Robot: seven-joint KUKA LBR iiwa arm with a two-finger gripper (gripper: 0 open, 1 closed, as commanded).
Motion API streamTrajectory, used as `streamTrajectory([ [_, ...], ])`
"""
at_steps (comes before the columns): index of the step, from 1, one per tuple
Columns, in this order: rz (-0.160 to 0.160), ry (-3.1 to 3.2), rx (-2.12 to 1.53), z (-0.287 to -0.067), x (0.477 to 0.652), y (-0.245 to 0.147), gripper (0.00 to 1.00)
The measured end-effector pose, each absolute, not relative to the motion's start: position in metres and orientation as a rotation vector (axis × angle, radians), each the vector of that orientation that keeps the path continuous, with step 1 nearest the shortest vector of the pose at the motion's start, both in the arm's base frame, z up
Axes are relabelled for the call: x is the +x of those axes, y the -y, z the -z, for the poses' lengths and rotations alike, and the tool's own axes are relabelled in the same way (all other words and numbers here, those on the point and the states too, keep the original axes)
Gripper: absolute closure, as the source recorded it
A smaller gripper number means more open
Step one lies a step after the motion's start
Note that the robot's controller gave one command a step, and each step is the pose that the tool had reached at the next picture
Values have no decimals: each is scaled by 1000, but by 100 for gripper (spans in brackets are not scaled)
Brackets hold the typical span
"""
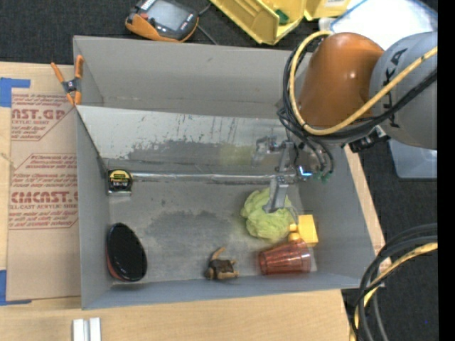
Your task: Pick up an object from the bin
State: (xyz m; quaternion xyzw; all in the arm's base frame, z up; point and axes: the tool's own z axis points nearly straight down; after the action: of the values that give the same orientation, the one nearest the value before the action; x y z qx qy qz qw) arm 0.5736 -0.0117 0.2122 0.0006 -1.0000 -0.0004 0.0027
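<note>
Camera view. Looked down on a strip of pale wooden tabletop [213, 315] at the near edge and dark floor beyond, with a grey metal bin [178, 69] set between them. Noted a yellow plastic crate [256, 6] and an orange-and-black device [162, 16] past the bin's far wall.

Found the arm reaching in from the right, its orange cover [338, 80] ringed by yellow cable, over the bin's right half. Traced the hand [277, 203] pointing down, with its tip touching the top of a crumpled yellow-green cloth [263, 222]. Could not tell whether the hand was clenched or released, nor whether it gripped the cloth.

Placed the cloth on the bin floor, right of centre and towards the near wall. Spotted a small yellow block [307, 229] touching the cloth's right side. Saw a red see-through cup [286, 260] lying on its side just in front of both.

Found a small brown thing [222, 268] left of the cup by the near wall. Saw a black oval thing with a red rim [126, 251] in the near left corner. Noted a yellow-and-black tape measure [119, 180] against the left wall, well apart from the hand.
</note>
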Motion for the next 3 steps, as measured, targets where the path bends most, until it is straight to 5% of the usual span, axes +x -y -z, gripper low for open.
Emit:
streamTrajectory([
  [1, 1, 3144, 2, -216, 575, 12, 0],
  [2, 4, 3135, -252, -99, 570, 62, 0],
  [3, 2, 3148, 180, -71, 592, 88, 0],
])
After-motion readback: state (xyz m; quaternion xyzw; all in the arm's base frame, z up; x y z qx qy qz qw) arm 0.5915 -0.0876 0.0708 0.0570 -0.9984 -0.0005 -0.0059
